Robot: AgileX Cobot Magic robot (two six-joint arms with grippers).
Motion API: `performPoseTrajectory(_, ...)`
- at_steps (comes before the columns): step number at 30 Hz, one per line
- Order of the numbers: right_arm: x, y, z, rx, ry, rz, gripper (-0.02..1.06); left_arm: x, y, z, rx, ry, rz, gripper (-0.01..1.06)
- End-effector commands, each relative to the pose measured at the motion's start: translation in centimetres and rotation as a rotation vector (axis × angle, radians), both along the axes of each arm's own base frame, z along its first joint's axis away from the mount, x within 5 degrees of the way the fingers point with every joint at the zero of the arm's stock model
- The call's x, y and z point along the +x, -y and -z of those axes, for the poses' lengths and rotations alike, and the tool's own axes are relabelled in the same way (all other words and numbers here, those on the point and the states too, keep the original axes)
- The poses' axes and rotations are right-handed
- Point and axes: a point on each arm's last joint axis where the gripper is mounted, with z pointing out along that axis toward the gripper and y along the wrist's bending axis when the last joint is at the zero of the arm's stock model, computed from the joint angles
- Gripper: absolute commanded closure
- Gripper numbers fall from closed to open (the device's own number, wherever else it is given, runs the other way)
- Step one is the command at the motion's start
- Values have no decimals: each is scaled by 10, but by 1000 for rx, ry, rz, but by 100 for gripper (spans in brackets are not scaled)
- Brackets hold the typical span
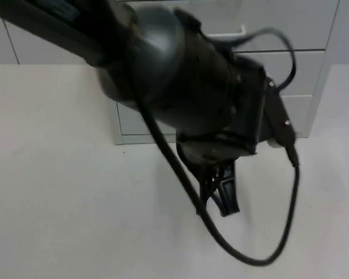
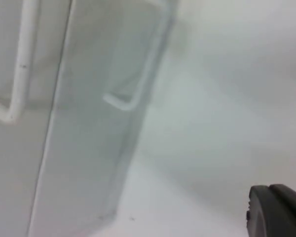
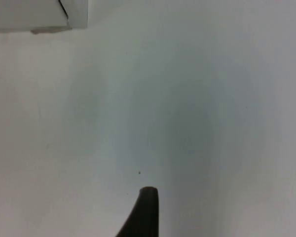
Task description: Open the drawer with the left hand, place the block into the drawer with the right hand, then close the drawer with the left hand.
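The left tool (image 1: 221,195), its spread impossible to tell, hangs just before the drawer (image 1: 279,72) and could miss the handle (image 2: 138,79).

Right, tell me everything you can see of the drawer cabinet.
The drawer cabinet is pale grey, smooth like plastic or painted board, standing upright on the white table. Its stacked drawer fronts look shut, each with a thin white bar handle. The left arm hides much of it in the top view; nothing grips it.

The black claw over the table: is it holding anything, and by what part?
Nothing. The left tool hangs over the bare table in front of the drawer unit, its fingers holding nothing. No block is seen.
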Motion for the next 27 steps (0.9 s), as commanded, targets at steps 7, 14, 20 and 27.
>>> performPoseTrajectory(7,-1,1,-1,-5,6,-2,24,-34,-14,-28,-88,-211,18,105)
performPoseTrajectory(14,-1,-1,-1,16,7,2,24,-26,-49,-39,-159,-263,-120,105)
performPoseTrajectory(20,-1,-1,-1,20,7,2,24,-16,-101,-55,-273,-275,-299,105)
performPoseTrajectory(27,-1,-1,-1,26,8,4,24,-16,-197,-93,-472,-197,-624,105)
